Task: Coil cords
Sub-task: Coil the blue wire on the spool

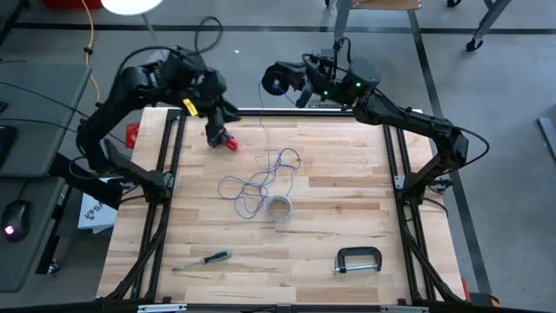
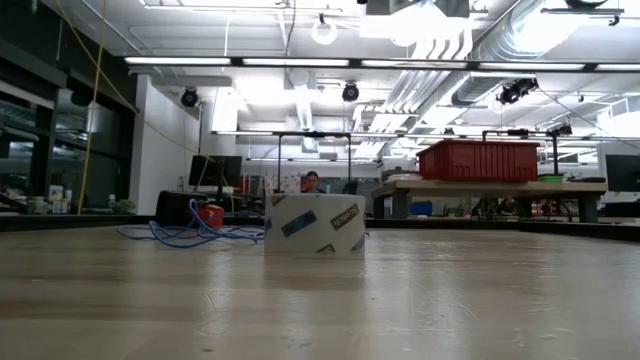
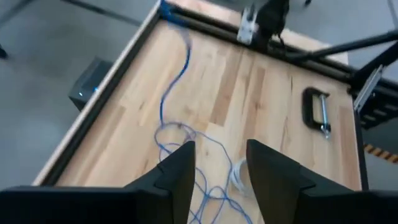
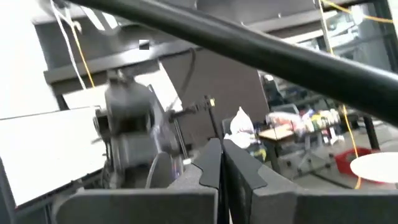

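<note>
The left hand [image 1: 228, 143], fingers spread, sits upper left of centre above the tabletop [image 1: 347, 209]. The blue cord [image 1: 261, 181] lies loose at centre. The right hand [image 1: 276, 81], fingers pressed together, moves beyond the top edge.

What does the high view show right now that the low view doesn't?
Only the high view shows both arms: the left gripper, open over the table's far-left part, the right gripper shut and moving beyond the far edge, plus the screwdriver and C-clamp near the front. Only the low view shows the room behind, with a red bin and a seated person. Both show the loose blue cord and the tape roll.
</note>
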`<state>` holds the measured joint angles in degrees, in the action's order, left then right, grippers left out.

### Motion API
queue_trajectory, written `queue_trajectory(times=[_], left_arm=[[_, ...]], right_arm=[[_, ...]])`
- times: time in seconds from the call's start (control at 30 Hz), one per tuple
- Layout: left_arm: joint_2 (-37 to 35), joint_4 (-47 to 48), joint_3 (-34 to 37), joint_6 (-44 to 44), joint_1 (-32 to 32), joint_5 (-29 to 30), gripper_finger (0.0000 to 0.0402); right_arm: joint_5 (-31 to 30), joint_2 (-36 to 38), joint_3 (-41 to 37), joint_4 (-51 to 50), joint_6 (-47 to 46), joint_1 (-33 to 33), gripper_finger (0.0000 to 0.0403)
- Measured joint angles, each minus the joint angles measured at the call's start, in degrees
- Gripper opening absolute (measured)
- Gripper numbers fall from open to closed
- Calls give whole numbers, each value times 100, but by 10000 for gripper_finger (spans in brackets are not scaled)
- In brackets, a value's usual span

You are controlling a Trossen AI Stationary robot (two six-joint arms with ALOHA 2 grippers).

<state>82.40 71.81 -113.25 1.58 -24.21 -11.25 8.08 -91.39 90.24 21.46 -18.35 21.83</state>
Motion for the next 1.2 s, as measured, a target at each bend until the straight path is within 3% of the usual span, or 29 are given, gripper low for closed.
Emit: queue_trajectory(times=[0.17, 0.47, 0.7, 1.2], left_arm=[[-33, -857, 395, -349, 76, -2, 150], [-732, -2572, 347, -853, -149, -9, 150], [-596, -2630, 388, -640, -114, -469, 150], [-15, -3035, 386, -740, -81, -772, 150]], right_arm=[[514, 0, 0, 257, -82, 65, 0], [1926, 0, 0, 214, 287, 63, 0], [1948, 0, 0, 236, 706, 30, 0], [1956, 2, 2, 255, 1123, -167, 0]])
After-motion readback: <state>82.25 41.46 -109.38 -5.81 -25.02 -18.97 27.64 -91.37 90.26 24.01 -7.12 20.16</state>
